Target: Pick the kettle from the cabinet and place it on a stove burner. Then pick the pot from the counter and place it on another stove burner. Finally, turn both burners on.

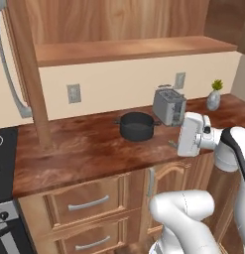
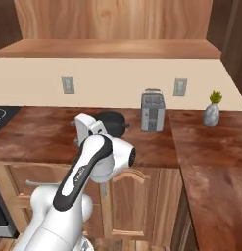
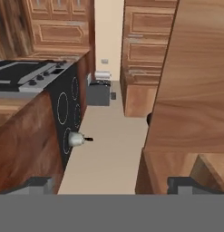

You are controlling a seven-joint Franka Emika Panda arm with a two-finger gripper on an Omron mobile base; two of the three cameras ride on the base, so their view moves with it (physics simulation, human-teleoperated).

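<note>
The squat dark pot (image 1: 137, 125) sits lidless on the reddish-brown counter (image 1: 79, 154), left of a silver toaster (image 1: 169, 105). My gripper (image 1: 174, 142) hovers over the counter's front part, to the right of the pot and apart from it, pointing left. From the right base view, my arm partly covers the pot (image 2: 114, 122) and the gripper (image 2: 76, 132). In the hand view the gripper (image 3: 111, 185) is open with nothing between its fingertips (image 3: 38, 183). Far ahead, the small whitish kettle (image 3: 77, 139) stands on a white-ringed burner of the black cooktop (image 3: 68, 106). The light wood cabinet (image 1: 129, 49) hangs above.
An open cabinet door hangs above the counter near the cooktop's (image 1: 2, 163) edge. A small vase with a plant (image 1: 214, 96) stands at the far right. Wall outlets (image 1: 74, 93) sit on the beige backsplash. Drawers (image 1: 89, 202) lie below the counter.
</note>
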